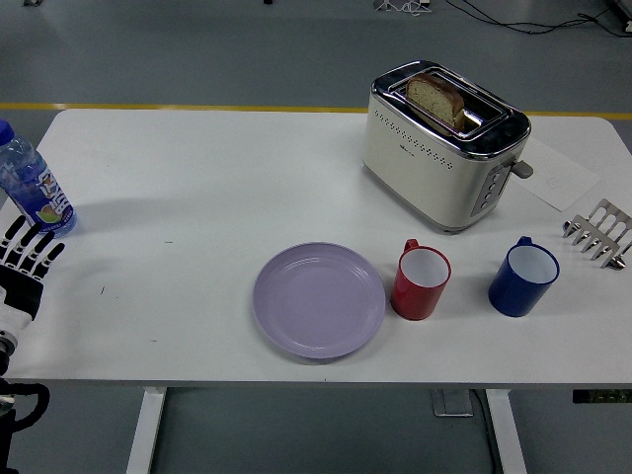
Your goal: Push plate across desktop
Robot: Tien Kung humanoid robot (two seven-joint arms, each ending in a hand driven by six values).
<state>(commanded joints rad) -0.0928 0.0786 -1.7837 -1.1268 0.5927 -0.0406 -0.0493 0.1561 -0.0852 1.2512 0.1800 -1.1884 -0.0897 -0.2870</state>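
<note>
My left hand (28, 259) sits at the left edge of the table, fingers spread and pointing away from me, holding nothing. Just beyond its fingertips stands a water bottle (30, 184), close to the hand but not touching it as far as I can see. My right hand is not in view, so the left is the only hand I can judge for this move.

From the left hand, the plate (319, 299) lies well apart to the right, slightly nearer the table's front edge than the fingertips. It is a round lilac plate lying flat and empty, so it has no long axis; any rim point serves as a contact face. The stretch of white table (178, 178) between hand and plate carries nothing.

On the plate's far side from the hand, a red mug (422, 281) stands just beside the right rim; I cannot tell whether they touch. A blue mug (523, 276) stands further right, and a toaster (442, 145) with a slice of bread in its slot stands behind the mugs.

Judgement: a rightward push from the left rim would drive the plate into the red mug. Open table lies behind and to the left of the plate, so a push directed away from me looks safer
</note>
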